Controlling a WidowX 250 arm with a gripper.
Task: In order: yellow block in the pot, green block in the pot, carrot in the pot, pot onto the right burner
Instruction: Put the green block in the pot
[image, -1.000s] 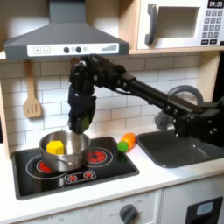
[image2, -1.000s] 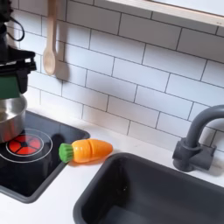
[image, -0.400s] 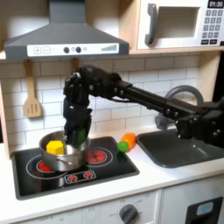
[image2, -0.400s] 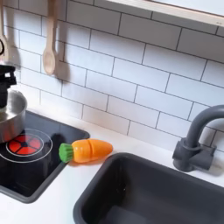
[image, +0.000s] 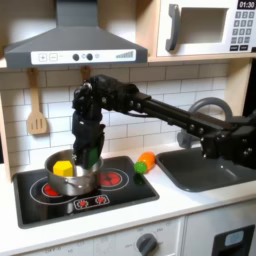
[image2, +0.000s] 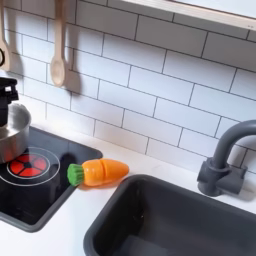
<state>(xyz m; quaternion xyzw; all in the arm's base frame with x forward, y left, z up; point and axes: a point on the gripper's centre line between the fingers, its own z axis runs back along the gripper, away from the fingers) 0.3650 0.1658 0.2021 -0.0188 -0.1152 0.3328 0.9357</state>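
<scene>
We see the black claw (image: 90, 156) lowered over the shiny round steel pot (image: 72, 180), apparently gripping the dark green cube (image: 92, 157) beside the small yellow cube (image: 63, 168); we judge release comes next.

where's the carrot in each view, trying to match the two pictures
First exterior view: the carrot lies on the counter right of centre, just off the cooktop's right edge.
Second exterior view: it lies lower left of centre, green tip toward the cooktop.
Shared landmark: the cooktop's edge beside it.
</scene>
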